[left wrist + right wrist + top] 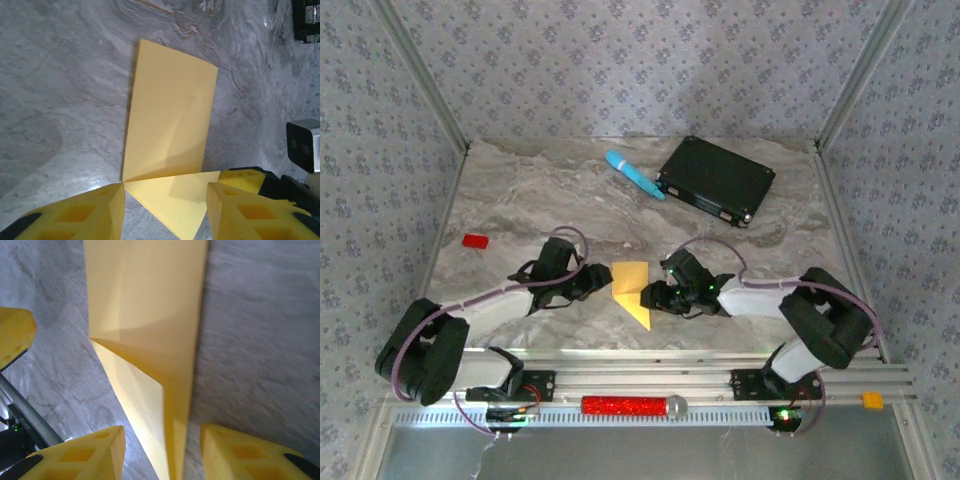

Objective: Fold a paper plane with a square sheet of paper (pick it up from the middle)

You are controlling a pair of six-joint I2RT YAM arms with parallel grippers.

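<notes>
**Top external view: paper [629, 285] creased on the table, both sets of jaws apart**

Nearest me, a metal rail [720, 377] runs along the table's front edge. It carries a red bar [620, 405], and an orange block [872, 400] sits at its right end. Both arms reach inward from there and meet mid-table.

The yellow-orange paper lies flat on the marbled table [520, 200] between them. It is creased, with one sharp point aimed at the near edge. The left gripper [603, 282] sits just beside the paper's left edge and the right gripper [648, 296] just beside its right edge.

In the left wrist view the yellow fingers [90, 215] stand wide apart, clamping nothing. A folded triangular flap lies between them, and one fingertip sits at the corner of the crease. In the right wrist view the fingers [85, 455] are likewise spread, and the paper's narrow tip runs down the gap untouched.

Further out, a red block [474, 240] rests near the left wall. At the far side, a blue cylinder [633, 174] lies just beside a black box [716, 180].
</notes>
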